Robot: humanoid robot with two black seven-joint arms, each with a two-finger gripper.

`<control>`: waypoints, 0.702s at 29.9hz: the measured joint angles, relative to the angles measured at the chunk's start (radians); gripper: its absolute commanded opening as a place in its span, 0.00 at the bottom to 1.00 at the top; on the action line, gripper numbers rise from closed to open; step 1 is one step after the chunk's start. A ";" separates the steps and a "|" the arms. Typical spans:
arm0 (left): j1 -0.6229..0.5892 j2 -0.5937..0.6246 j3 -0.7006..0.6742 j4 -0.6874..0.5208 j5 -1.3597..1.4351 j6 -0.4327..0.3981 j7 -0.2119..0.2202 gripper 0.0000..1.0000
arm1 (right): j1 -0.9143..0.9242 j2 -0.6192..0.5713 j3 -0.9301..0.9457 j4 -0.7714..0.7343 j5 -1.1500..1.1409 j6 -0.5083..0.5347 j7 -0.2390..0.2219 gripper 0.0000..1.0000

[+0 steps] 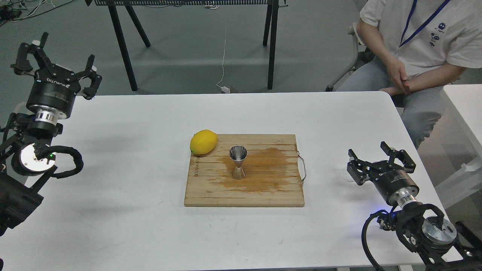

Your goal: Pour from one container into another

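Observation:
The steel hourglass jigger (238, 162) stands upright in the middle of the wooden cutting board (211, 192), on a wet brown stain. My right gripper (368, 150) is open above the table right of the board, with nothing between its fingers. The clear glass cup is almost entirely hidden behind that gripper's left finger; only a faint clear edge (345, 175) shows on the table. My left gripper (67, 47) is open and held high beyond the table's far left corner, far from both containers.
A yellow lemon (203, 142) rests at the board's far left corner. A metal handle (303, 171) sticks out of the board's right side. A seated person (410, 49) is at the table's far right corner. Another white table (465, 101) stands to the right.

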 measured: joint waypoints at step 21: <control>-0.040 -0.002 0.002 0.077 0.007 0.011 0.000 1.00 | 0.500 -0.072 -0.025 -0.172 -0.425 0.140 0.169 1.00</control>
